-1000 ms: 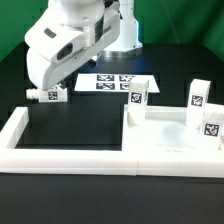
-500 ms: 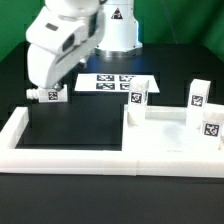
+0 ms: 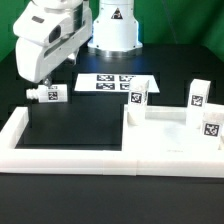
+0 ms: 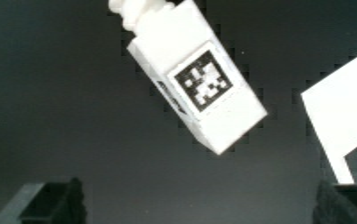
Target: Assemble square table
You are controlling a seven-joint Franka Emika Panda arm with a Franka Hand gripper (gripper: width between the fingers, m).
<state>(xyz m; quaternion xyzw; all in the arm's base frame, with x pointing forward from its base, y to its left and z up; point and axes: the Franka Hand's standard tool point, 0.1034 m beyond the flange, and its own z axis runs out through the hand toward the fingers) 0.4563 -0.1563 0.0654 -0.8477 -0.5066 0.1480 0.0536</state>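
Compared with the earlier exterior frames, the arm (image 3: 48, 40) has swung toward the exterior view's left. The gripper (image 4: 201, 205) is wide open and holds nothing; in the wrist view its two dark fingertips (image 4: 47, 203) stand far apart above the black table (image 3: 180, 40). The square tabletop (image 3: 172, 130), a white slab, lies inside the long white border wall (image 3: 70, 158) at the front corner on the exterior view's right, with three upright tagged legs (image 3: 137, 97) standing on or just behind it. The fourth leg lies on its side near the wall's far corner on the exterior view's left. The marker board (image 3: 115, 83) lies flat behind.
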